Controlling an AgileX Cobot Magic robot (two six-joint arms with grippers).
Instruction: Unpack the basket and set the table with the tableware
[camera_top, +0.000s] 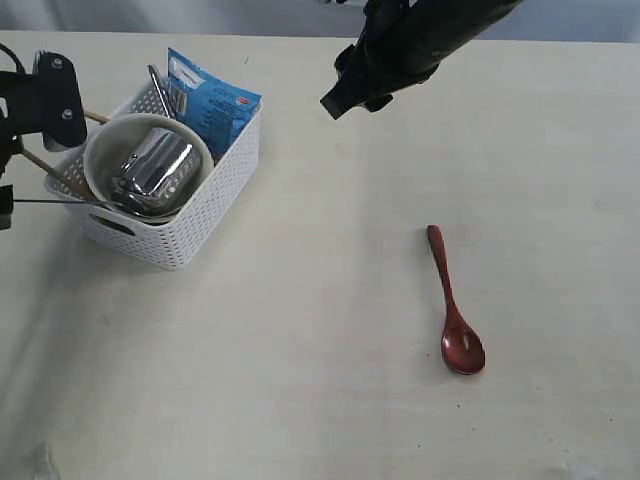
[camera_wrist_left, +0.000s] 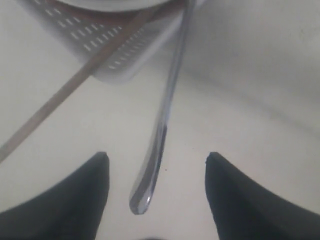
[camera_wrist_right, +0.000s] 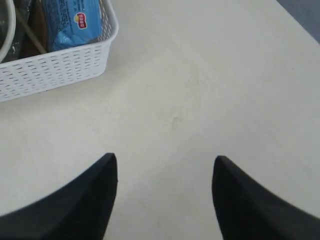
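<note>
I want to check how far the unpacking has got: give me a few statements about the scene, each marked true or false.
1. The dark red spoon lies on the table, outside the basket. True.
2. The steel cup stands upright on the table. False: it lies on its side inside the bowl, in the basket.
3. The blue snack packet is in the basket. True.
4. The right claw grips the spoon. False: it is open and empty above the table, away from the spoon.
5. The left claw is open, with a steel utensil handle between its fingers. True.
</note>
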